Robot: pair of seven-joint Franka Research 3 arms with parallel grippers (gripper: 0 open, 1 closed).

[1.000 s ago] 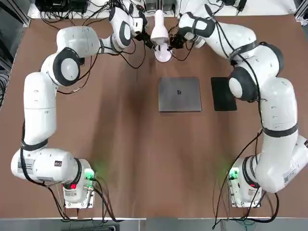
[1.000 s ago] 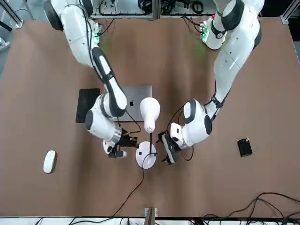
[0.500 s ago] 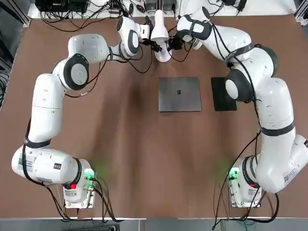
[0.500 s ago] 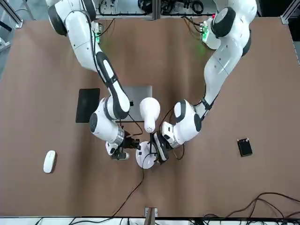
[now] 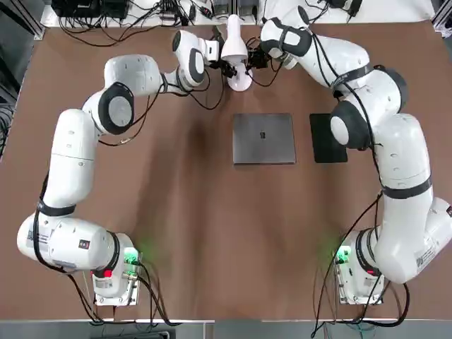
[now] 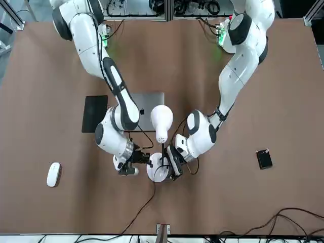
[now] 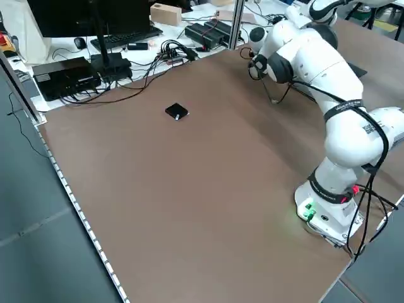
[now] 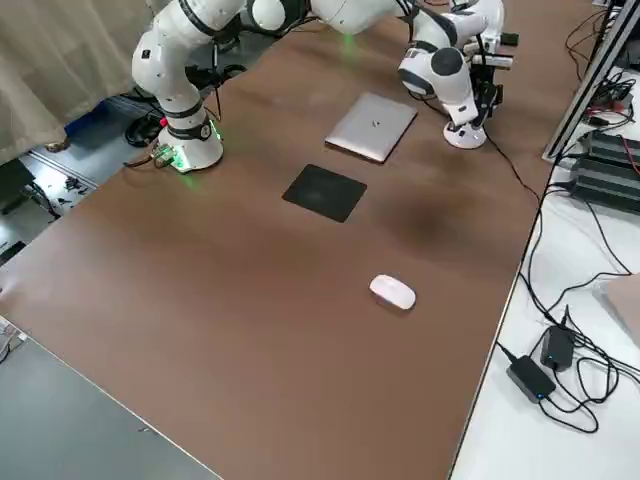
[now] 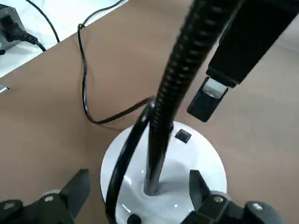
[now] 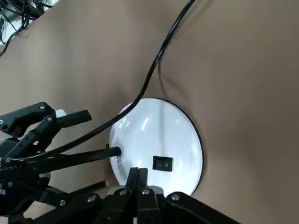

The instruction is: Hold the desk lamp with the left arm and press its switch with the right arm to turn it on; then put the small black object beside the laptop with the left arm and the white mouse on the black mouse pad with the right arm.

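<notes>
Counter (image 5: 191, 247): the left arm (image 5: 74, 152) has been brought inward over the last second, from a gap beside the desk lamp (image 6: 162, 120) to right beside its neck (image 9: 156, 163). The right arm (image 5: 417, 162) has been shifted only slightly.

Laptop (image 5: 264, 139): shut, flat, untouched, on the robot's side of the lamp.

Lamp: upright on its disc base (image 10: 140, 140). The neck is now framed by the left gripper (image 9: 140, 179), its fingers spread; no grip is shown. Steadying is judged nearly ready, with closure on the neck needed before any press.

Black mouse pad (image 5: 328, 141): flat, just right of the laptop, nothing on it.

White mouse (image 8: 392, 291): on the robot's right, apart from the pad; unplaced.

Small black object (image 7: 177, 112): far out on the robot's left, well apart from the laptop.

Switch (image 10: 162, 163): on the base, near the right gripper (image 10: 138, 173), its fingers pressed together. Contact cannot be confirmed; a slight sideways correction may be required.
</notes>
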